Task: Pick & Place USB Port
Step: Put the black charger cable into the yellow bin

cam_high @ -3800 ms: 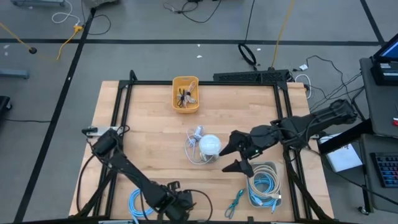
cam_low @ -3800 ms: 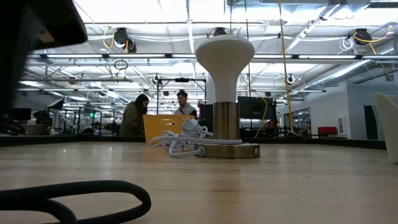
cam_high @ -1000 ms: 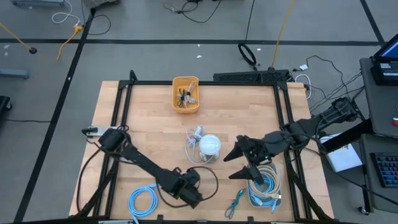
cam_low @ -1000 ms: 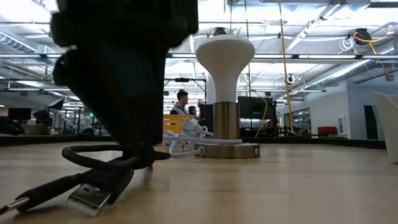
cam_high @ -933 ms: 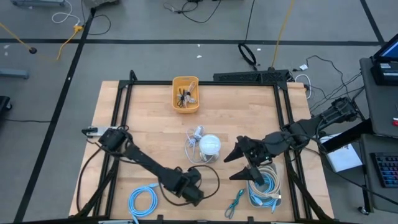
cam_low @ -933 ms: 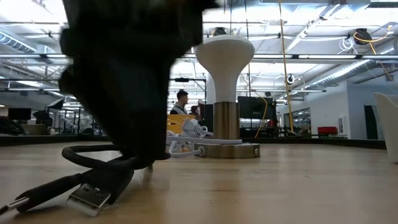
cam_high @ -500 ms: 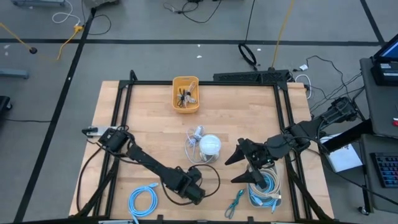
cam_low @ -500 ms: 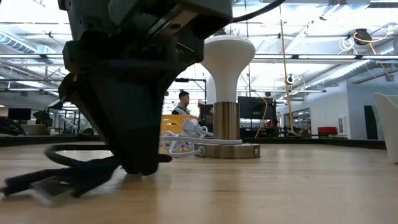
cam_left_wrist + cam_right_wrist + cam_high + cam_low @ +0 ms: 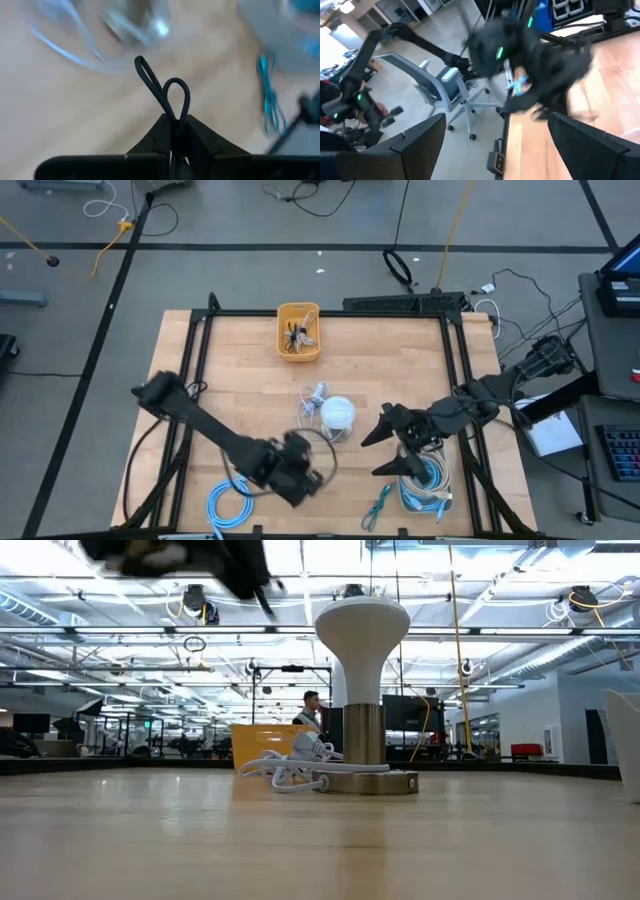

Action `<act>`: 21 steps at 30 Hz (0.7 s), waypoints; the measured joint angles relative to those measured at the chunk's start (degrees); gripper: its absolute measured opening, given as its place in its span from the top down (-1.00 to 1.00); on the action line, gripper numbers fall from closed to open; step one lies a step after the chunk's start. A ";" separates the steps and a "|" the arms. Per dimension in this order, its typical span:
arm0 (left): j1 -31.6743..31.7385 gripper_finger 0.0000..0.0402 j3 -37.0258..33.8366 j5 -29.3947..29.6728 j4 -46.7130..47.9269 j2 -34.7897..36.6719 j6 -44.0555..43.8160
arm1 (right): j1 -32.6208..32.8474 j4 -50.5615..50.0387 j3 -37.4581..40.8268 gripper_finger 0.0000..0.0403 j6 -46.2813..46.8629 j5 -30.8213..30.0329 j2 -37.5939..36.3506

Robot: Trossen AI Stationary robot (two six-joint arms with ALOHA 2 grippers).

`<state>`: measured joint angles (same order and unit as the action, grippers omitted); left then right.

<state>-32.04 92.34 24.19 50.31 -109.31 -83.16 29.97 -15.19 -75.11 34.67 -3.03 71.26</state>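
Low and left of centre in the high view, the left gripper [image 9: 300, 472] is clamped on a black USB cable [image 9: 169, 97]; two loops of it stick out between the closed fingers [image 9: 155, 140]. At lower right, the right gripper [image 9: 378, 450] hovers with jaws wide apart above a bin of blue cables [image 9: 425, 478], beside the white mushroom-shaped stand [image 9: 337, 414] at centre.
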 joint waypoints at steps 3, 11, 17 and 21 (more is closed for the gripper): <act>2.50 0.84 0.11 6.43 6.22 6.04 -0.20 | 0.75 0.72 0.00 -0.70 -0.09 -1.01 0.00; 25.32 0.84 0.08 7.46 10.45 13.18 20.97 | 1.27 -0.81 0.00 -0.70 -0.95 -6.46 0.00; 45.85 0.84 0.02 -1.76 4.88 13.50 40.21 | -0.79 -3.70 0.00 -0.70 -0.68 -12.33 0.00; 57.31 0.84 0.02 -10.12 -1.21 12.91 49.19 | -2.09 -3.95 0.00 -0.70 0.71 -15.29 0.02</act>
<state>25.27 92.36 14.08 49.11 -96.40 -33.96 27.88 -19.14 -75.11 35.38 -18.31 71.29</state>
